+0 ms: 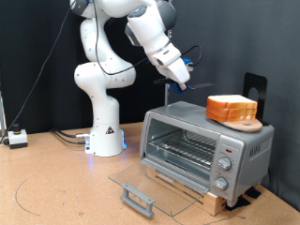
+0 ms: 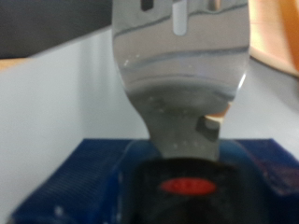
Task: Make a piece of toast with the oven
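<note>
The oven (image 1: 206, 145) stands on a wooden base at the exterior view's right. Its glass door (image 1: 150, 183) lies fully open and flat, with the grey bar handle (image 1: 137, 198) in front. The wire rack (image 1: 183, 148) inside looks bare. A thick stack of bread slices (image 1: 232, 109) sits on a board on the oven's top. The single piece of toast is not in view. My gripper (image 1: 180, 79) hangs in the air above the oven's left end. In the wrist view the gripper (image 2: 187, 182) is shut on the black handle of a metal spatula (image 2: 182, 65), between blue fingers (image 2: 65, 182).
A black stand (image 1: 255, 89) rises behind the bread stack. The robot's white base (image 1: 105, 131) stands left of the oven, with cables and a small white box (image 1: 17, 138) at the far left. A thin upright rod (image 1: 167, 94) stands behind the oven.
</note>
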Controlling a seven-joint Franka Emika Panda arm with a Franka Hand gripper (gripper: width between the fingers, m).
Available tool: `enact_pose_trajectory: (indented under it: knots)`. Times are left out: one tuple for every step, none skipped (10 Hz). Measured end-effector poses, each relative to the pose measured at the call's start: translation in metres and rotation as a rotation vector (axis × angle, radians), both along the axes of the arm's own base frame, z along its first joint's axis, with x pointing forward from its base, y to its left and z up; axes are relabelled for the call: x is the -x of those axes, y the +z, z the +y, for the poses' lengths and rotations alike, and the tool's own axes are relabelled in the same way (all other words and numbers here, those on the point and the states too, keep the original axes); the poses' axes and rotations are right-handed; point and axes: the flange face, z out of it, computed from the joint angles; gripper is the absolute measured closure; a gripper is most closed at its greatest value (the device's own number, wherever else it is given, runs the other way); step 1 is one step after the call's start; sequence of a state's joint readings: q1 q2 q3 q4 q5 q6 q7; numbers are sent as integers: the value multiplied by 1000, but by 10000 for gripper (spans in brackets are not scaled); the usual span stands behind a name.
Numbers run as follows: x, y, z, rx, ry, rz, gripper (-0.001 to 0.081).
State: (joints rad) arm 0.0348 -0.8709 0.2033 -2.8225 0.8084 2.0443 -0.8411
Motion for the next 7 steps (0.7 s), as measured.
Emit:
enact_pose_trajectory:
  knots:
    - [-4, 1, -16, 8, -33, -1, 411]
    - [-4, 1, -31, 22, -40, 23, 411]
    - [1, 2, -45, 30, 3, 86, 411]
    - [4, 3, -55, 14, 38, 135, 411]
    - [2, 3, -54, 23, 26, 117, 411]
    - [-3, 3, -57, 17, -16, 60, 411]
    - [-4, 2, -68, 12, -64, 12, 411]
